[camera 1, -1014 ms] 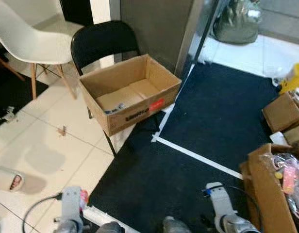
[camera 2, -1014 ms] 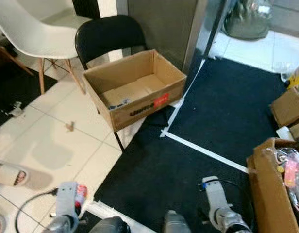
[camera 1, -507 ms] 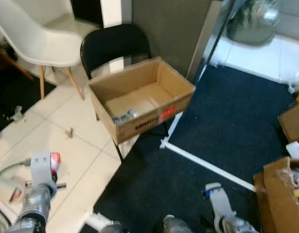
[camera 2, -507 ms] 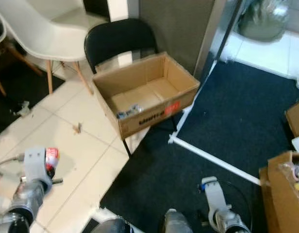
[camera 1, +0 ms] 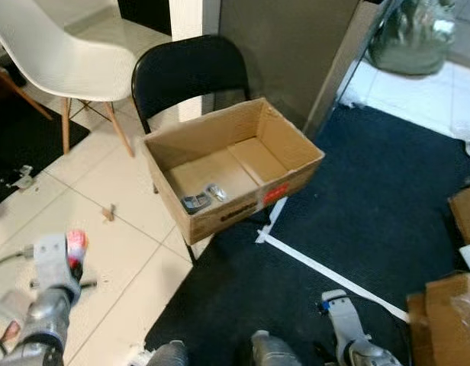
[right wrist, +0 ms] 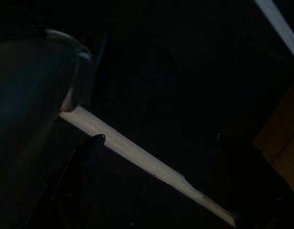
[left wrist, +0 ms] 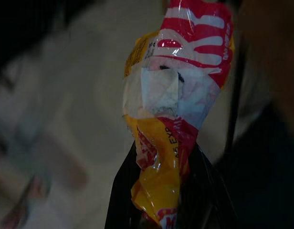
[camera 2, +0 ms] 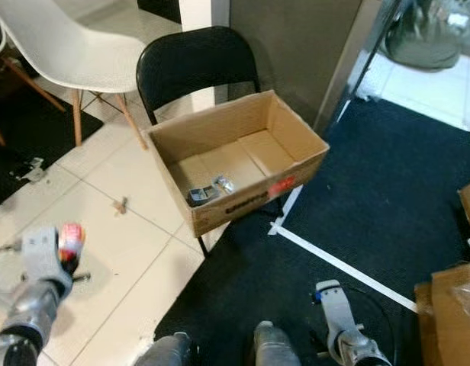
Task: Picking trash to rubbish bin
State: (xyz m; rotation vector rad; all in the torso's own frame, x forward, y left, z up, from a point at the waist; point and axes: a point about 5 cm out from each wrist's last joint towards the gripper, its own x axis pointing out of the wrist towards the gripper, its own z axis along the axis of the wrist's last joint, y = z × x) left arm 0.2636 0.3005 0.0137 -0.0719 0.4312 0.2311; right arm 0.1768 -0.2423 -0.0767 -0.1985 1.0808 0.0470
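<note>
Trash first: my left gripper (left wrist: 159,210) is pinched tight on a crumpled red and yellow wrapper (left wrist: 173,119), held raised over the white tiles to the left of the cardboard box (camera 1: 233,166) on the black chair (camera 1: 191,72). To do this well I should carry it over the box's near rim and above the scraps inside before letting go. My right arm (camera 1: 349,339) hangs idle; I cannot tell how its fingers are set.

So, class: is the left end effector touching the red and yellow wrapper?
Touching. The left wrist view shows the wrapper pinched between the left end effector fingers.
</note>
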